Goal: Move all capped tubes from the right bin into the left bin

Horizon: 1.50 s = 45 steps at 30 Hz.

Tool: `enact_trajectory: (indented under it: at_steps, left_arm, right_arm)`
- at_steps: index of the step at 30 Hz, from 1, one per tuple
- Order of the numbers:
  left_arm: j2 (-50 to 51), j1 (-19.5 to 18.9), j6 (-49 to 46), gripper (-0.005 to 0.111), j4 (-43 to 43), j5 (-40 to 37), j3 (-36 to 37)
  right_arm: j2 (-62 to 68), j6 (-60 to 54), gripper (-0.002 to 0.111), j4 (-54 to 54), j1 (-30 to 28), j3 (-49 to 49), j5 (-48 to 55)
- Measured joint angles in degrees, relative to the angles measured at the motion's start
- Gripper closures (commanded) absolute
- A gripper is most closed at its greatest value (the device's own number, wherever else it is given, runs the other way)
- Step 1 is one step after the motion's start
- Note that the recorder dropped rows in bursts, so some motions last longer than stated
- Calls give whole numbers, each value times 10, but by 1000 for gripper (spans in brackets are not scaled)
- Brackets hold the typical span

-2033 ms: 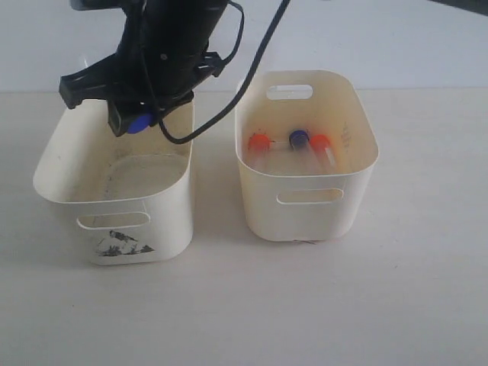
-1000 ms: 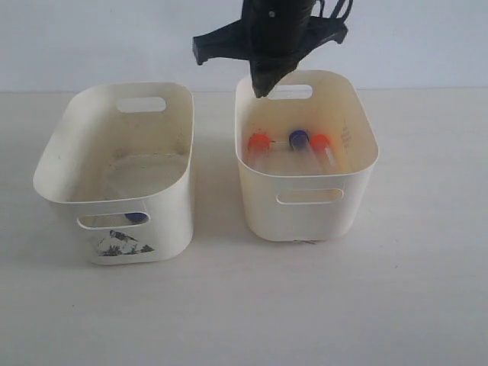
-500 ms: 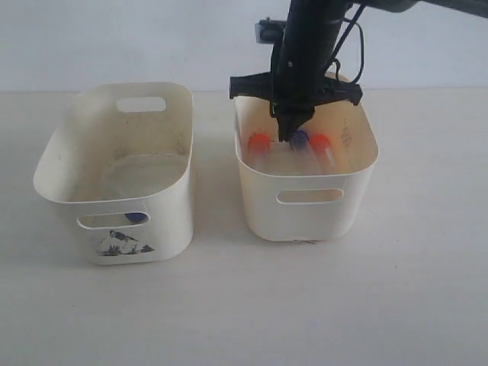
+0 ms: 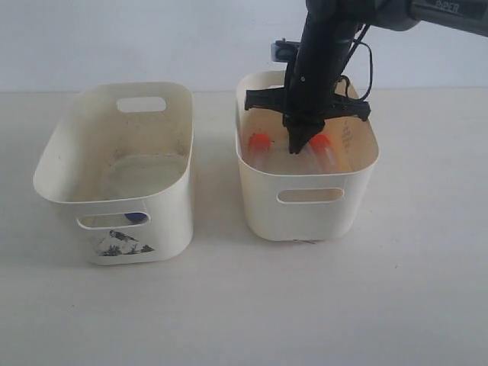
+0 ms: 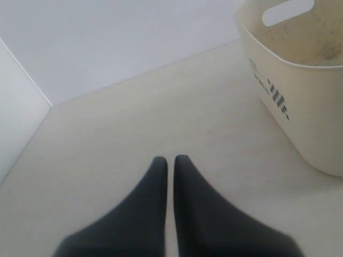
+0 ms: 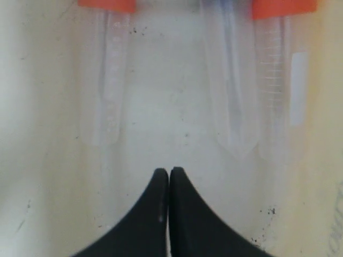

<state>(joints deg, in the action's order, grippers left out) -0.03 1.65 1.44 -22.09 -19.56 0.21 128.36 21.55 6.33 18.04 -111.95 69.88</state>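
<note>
Tubes (image 6: 230, 91) lie just ahead of the closed right gripper (image 6: 169, 174), seemingly untouched.

The exterior view looks down, mid-range, on left bin (image 4: 171, 221) and right bin (image 4: 263, 206); the right wrist view stares close into it (floor and tubes); the left wrist view skims the table (image 5: 134, 118) toward its wall

White lettering, apparently "PIPER", is showing on the dark right arm (image 4: 457, 15) in the exterior view, while black print beside the checkered mark (image 5: 277, 99) on the left bin (image 5: 313, 126) is proving too small to read.
</note>
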Motion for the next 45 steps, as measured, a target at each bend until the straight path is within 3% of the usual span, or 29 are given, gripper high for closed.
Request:
enact_trajectory:
  at_steps: [37, 40, 45]
  left_arm:
    - [0, 0, 0, 102, 0, 0, 0]
    - [0, 0, 0, 102, 0, 0, 0]
    - [0, 0, 0, 102, 0, 0, 0]
  right_arm:
    - [54, -1, 108, -25, 0, 0, -19]
    - [54, -1, 102, -25, 0, 0, -35]
    - [54, -14, 63, -24, 0, 0, -60]
